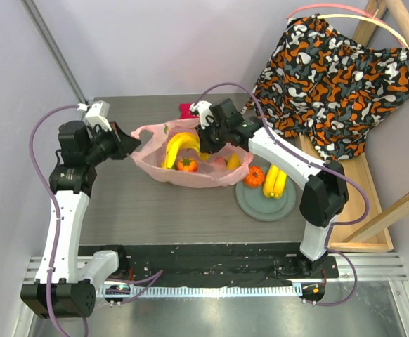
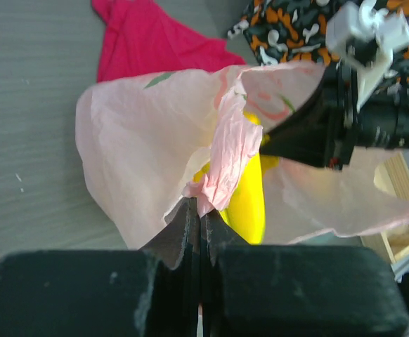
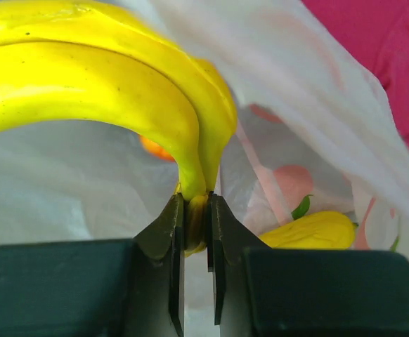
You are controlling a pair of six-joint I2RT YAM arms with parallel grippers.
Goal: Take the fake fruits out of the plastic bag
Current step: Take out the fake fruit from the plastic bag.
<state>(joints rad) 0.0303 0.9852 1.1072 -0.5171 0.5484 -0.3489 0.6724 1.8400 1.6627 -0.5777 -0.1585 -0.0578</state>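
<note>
Where the thin, crinkly plastic bag (image 1: 152, 163) lies slumped open on the dark wood-grain table (image 1: 141, 210), its pale-pink translucent film stands up in soft folds around several glossy pieces. The left gripper (image 2: 199, 214) has its black wedge-shaped fingers pressed flat together on a gathered, pleated strip of the bag's left rim, and the film bunches into ridges just above the tips. The right gripper (image 3: 197, 210) reaches into the bag's mouth from the far side. Its two tapered black fingers pinch the stubby stem of a bunch of bananas (image 3: 85, 70), smooth bright-yellow curved plastic that arches up and to the left from the grip. Beside the bunch, inside the bag, sits a small round orange-red fruit (image 1: 186, 164) with a green top. Lower in the right wrist view, a shiny oval yellow fruit (image 3: 310, 230) lies against the film. Just right of the bag is a flat round grey-green plate (image 1: 250, 203) that carries a round orange fruit (image 1: 254, 175) and a pair of long yellow bananas (image 1: 275, 181), the two side by side. A crumpled red cloth (image 2: 148, 42) lies on the table beyond the bag. At the far right corner, a loose fabric (image 1: 331, 77) printed with orange, white and grey blotches on black drapes over a pale wooden frame (image 1: 373, 210).
</note>
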